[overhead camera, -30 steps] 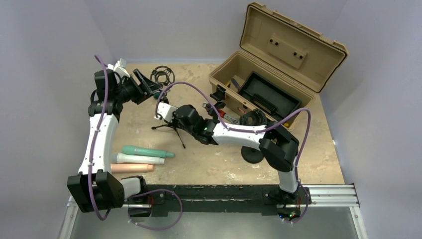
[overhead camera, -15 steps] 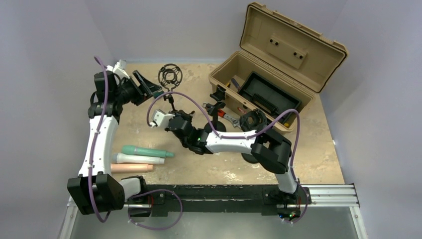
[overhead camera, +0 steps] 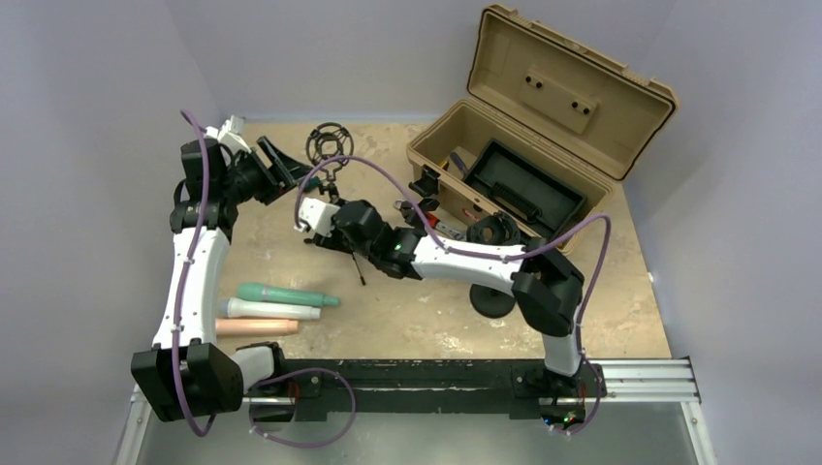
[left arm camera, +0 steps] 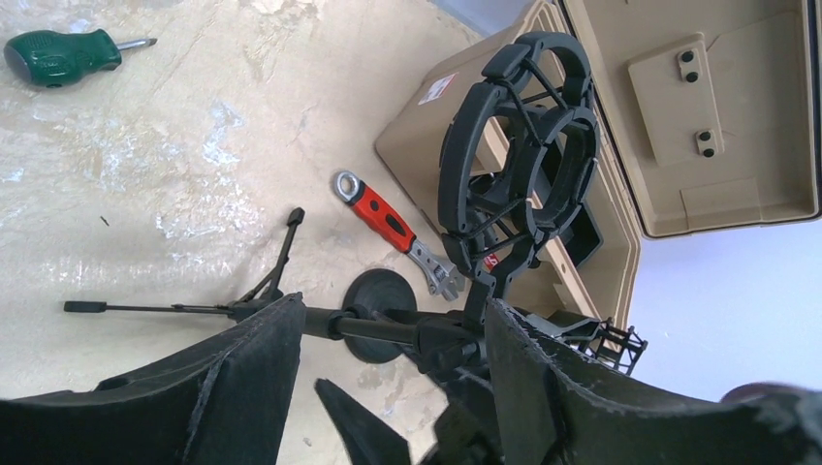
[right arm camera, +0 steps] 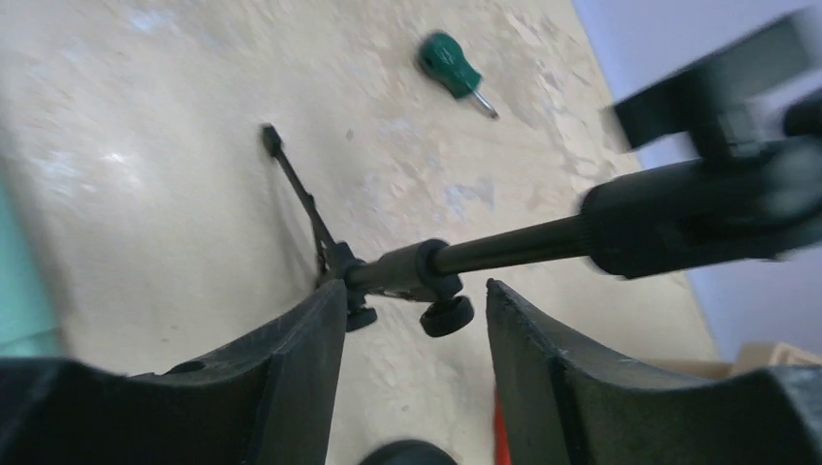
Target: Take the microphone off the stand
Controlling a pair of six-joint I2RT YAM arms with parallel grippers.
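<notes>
Left arm reaching up toward upper left, left gripper (overhead camera: 288,167) half-open, gripping nothing, near black tripod microphone stand with ring-shaped shock mount (left arm camera: 388,329), right arm stretched leftward across centre, right gripper (right arm camera: 415,291) jaws apart astride the stand's lower pole, unclamped, teal, white and peach microphones (overhead camera: 286,294) lying lower left.

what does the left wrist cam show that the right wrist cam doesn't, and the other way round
Only the left wrist: the black shock mount on top of the stand, the whole red wrench and the tan toolbox's open lid. Only the right wrist: a teal sliver at the left edge, too cropped to identify. Both: the green screwdriver on the table, plus the stand's pole and tripod legs.
</notes>
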